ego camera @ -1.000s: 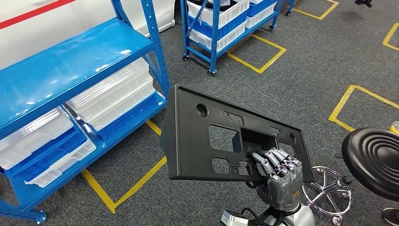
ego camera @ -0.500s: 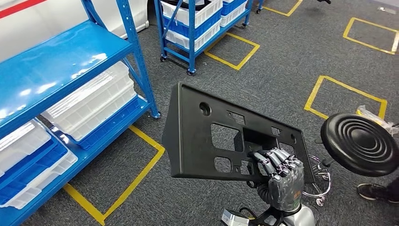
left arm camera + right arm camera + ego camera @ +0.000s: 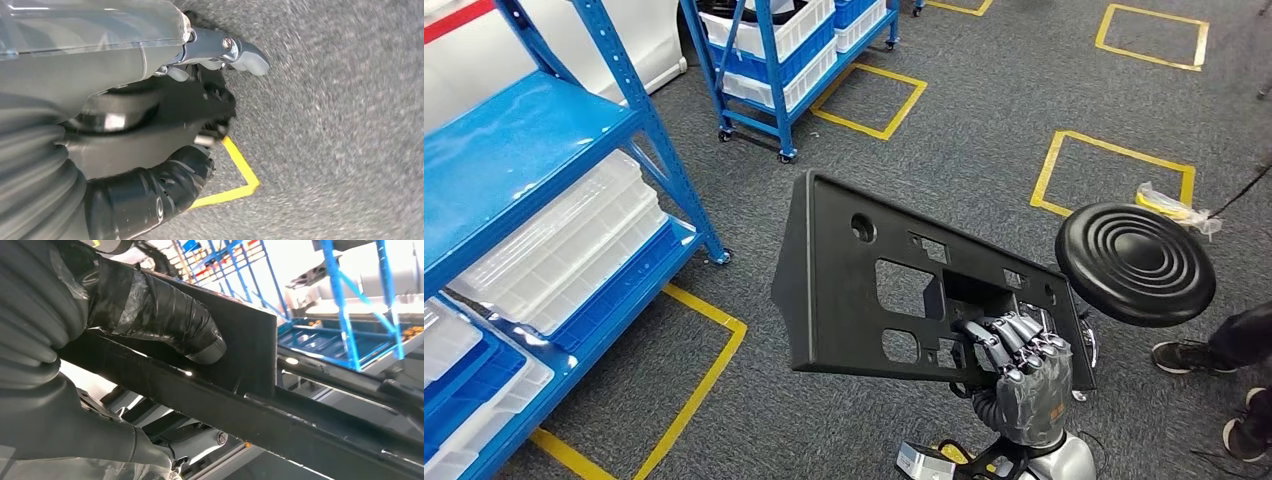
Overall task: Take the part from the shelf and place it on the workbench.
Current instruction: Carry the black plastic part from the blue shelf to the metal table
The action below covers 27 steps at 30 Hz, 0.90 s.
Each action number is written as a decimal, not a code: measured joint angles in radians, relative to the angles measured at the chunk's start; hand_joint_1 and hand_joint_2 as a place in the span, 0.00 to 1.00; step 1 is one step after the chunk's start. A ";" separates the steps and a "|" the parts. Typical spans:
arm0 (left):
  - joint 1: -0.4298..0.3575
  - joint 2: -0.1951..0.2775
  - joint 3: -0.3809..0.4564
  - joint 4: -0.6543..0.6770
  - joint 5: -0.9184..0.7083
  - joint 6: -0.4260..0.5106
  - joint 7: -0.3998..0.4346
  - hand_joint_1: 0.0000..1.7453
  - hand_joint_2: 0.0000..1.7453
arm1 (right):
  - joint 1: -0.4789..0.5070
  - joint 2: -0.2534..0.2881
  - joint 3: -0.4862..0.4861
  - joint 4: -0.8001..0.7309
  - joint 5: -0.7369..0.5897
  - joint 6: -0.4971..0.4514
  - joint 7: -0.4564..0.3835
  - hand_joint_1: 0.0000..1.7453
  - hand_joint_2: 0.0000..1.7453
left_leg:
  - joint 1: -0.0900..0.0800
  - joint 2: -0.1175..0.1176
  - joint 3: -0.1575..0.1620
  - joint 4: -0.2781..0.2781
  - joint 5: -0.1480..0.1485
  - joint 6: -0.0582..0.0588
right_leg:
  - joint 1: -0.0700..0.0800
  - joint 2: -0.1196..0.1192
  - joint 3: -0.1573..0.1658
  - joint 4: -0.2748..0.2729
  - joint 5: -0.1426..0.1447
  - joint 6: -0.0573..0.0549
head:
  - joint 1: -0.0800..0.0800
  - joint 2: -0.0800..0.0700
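Right hand fingers hooked through cutout, grasping part at one corner. Left hand open and empty. Risk: panel levering loose, clipping stool.

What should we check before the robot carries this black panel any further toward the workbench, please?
1. Grasp on the part: ok. The right robot hand grips the black panel at its lower edge, fingers through a cutout.
2. Thumb contact: ok. In the right wrist view the thumb presses flat on the panel's face.
3. Left robot hand free: ok; its fingers are open and hold nothing.
4. Path to the right: not ok. A black stool stands close beside the panel's right end, and a person's shoes are just beyond it.
5. Clear of the blue shelf: ok, the panel is apart from it.
6. Workbench located: cannot tell.
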 joint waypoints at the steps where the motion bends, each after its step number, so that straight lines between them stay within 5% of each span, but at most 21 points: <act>1: 0.000 0.001 0.000 0.000 0.000 0.000 0.000 0.00 1.00 | 0.000 0.001 0.000 0.000 0.000 0.000 0.000 1.00 1.00 | 0.000 -0.009 -0.033 0.069 -0.026 0.000 | 0.002 0.010 -0.001 0.000 0.000 -0.002 | 0.000 0.000; 3: 0.002 0.002 0.000 0.000 0.000 0.000 0.000 0.00 1.00 | 0.001 0.001 0.000 0.001 0.000 0.000 0.000 1.00 1.00 | 0.000 -0.014 -0.060 0.119 -0.022 0.001 | 0.004 0.032 0.000 0.001 0.001 -0.003 | 0.000 0.000; 5: 0.004 0.002 0.000 0.000 0.000 0.001 0.000 0.00 1.00 | 0.001 0.001 0.000 0.001 0.000 0.000 0.000 1.00 1.00 | 0.000 -0.025 -0.019 0.018 0.052 0.007 | 0.005 0.055 0.003 0.004 0.000 -0.002 | 0.000 0.000; 7: 0.005 0.002 0.000 0.000 0.000 0.001 0.001 0.00 1.00 | 0.000 0.001 0.000 0.001 0.000 0.000 0.000 1.00 1.00 | 0.002 -0.060 0.033 -0.110 0.108 0.013 | 0.007 0.075 0.000 0.009 0.000 0.003 | 0.000 0.000; 9: 0.004 0.001 0.000 0.000 0.000 0.000 0.001 0.00 1.00 | 0.000 0.001 0.000 0.001 0.001 0.000 0.000 1.00 1.00 | 0.003 -0.081 0.050 -0.159 0.115 0.017 | 0.006 0.091 -0.010 0.011 0.004 0.014 | 0.000 0.000; 11: 0.003 -0.001 0.000 0.000 0.000 0.000 0.001 0.00 1.00 | 0.001 0.002 0.000 0.001 0.001 0.000 0.000 1.00 1.00 | 0.005 -0.067 0.051 -0.168 0.120 0.025 | 0.005 0.105 -0.016 0.009 0.009 0.026 | 0.000 0.000; 13: 0.004 -0.002 0.000 0.000 0.001 0.000 0.001 0.00 1.00 | 0.001 0.002 0.000 0.000 0.001 -0.001 0.000 1.00 1.00 | 0.008 -0.047 0.055 -0.179 0.127 0.039 | 0.007 0.077 -0.031 0.039 -0.013 0.034 | 0.002 0.000; 16: 0.005 -0.003 0.000 0.000 0.001 0.000 0.001 0.00 1.00 | 0.000 0.002 0.000 0.001 0.001 -0.001 0.000 1.00 1.00 | 0.003 -0.013 0.057 -0.184 0.129 0.048 | 0.005 0.013 -0.111 0.212 -0.104 0.043 | 0.005 0.000; 18: 0.006 -0.002 0.000 0.000 0.001 0.000 0.001 0.00 1.00 | 0.001 0.002 0.000 0.001 0.001 -0.001 0.000 1.00 1.00 | 0.001 0.010 0.057 -0.183 0.127 0.049 | 0.001 0.003 -0.143 0.282 -0.119 0.047 | 0.005 0.000; 19: 0.006 -0.002 0.000 0.000 0.001 0.001 0.001 0.00 1.00 | 0.001 0.002 0.000 0.002 0.001 -0.001 0.000 1.00 1.00 | 0.000 0.019 0.058 -0.183 0.126 0.048 | 0.000 0.000 -0.130 0.260 -0.098 0.047 | 0.005 0.000; 21: 0.005 -0.002 0.000 0.000 0.001 0.001 0.000 0.00 1.00 | 0.001 0.002 0.000 0.002 0.001 -0.001 0.000 1.00 1.00 | -0.001 0.035 0.065 -0.183 0.121 0.044 | 0.000 -0.019 -0.056 0.123 -0.033 0.042 | 0.005 0.000; 23: 0.004 -0.001 0.000 0.000 0.001 0.002 -0.014 0.00 1.00 | -0.003 0.002 0.000 0.002 0.004 -0.001 0.001 1.00 1.00 | -0.005 0.047 0.070 -0.181 0.115 0.036 | 0.008 -0.041 0.000 0.017 -0.002 0.033 | 0.005 0.000; 27: 0.002 0.007 0.000 0.000 0.001 0.007 -0.050 0.00 1.00 | -0.012 0.004 0.000 0.004 0.018 -0.001 0.010 1.00 1.00 | -0.007 0.063 0.076 -0.178 0.104 0.018 | 0.014 -0.024 0.007 -0.003 -0.004 0.015 | 0.004 0.000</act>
